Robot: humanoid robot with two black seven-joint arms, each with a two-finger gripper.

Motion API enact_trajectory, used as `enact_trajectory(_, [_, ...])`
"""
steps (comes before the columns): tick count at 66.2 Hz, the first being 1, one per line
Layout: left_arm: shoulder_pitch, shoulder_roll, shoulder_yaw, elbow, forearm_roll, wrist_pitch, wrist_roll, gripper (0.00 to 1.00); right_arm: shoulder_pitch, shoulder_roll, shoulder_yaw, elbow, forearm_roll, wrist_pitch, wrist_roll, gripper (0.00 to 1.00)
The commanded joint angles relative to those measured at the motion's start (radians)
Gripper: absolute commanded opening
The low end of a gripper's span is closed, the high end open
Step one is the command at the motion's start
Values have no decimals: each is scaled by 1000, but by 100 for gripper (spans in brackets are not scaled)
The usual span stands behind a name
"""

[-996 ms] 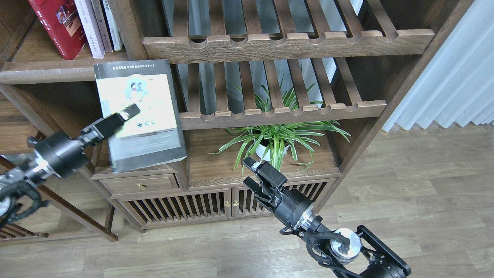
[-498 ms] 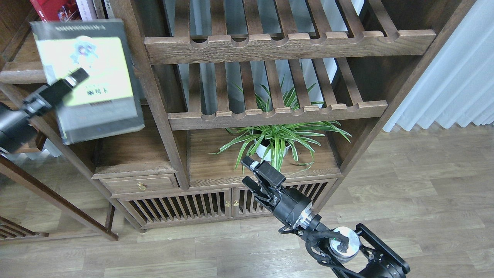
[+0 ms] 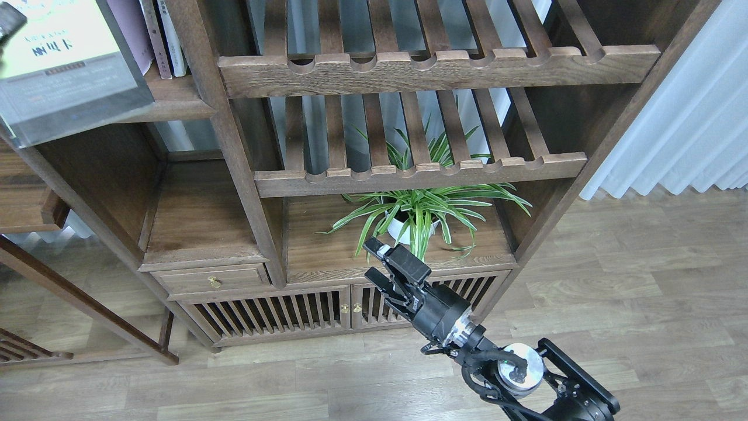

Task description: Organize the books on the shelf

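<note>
**Thick book at the shelf's front edge**

The grey-black book (image 3: 64, 70) hangs at the top left, tilted in front of the shelf (image 3: 175, 105), likely for slotting beside the books (image 3: 158, 35) standing there. A sliver of the left gripper (image 3: 9, 23) shows; its grip cannot be told. The right gripper (image 3: 388, 269) waits low, jaws apart and empty, near the plant (image 3: 421, 204).

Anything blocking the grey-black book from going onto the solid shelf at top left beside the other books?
The grey-black book is raised in front of the shelf, overlapping its front edge. The lavender-white book and thinner books stand behind it; whether a free slot remains is hidden by its cover. Nothing else visibly intervenes.
</note>
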Motion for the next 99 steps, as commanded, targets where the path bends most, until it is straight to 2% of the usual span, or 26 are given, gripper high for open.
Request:
enact_trajectory(1, [-8,5,-6,0,-2,0,4,2,0,0,0,1,0,3,0,98])
enact_trajectory(19, [-40,14,1,37,17,0,30,2,-1,0,-2,6,0,6,0,98])
enact_trajectory(29, [-46,16,-3,64,26,0,68,2,-1,0,-3,7,-11,6,0,98])
enact_trajectory(30, [-46,16,-3,86,30,0,94,3,-1,0,-3,7,-15,6,0,98])
enact_trajectory(33, [-46,11,-2,103,31,0,109,3,-1,0,-3,7,-15,6,0,98])
enact_trajectory(40, [-55,3,-5,112,31,0,126,3,-1,0,-3,7,-17,8,2,98])
enact_trajectory(69, [-89,-10,-12,166,37,0,125,2,-1,0,-3,9,-17,11,2,98])
enact_trajectory(99, [-178,-161,-54,227,152,0,123,0,0,0,-7,19,-18,12,2,98])
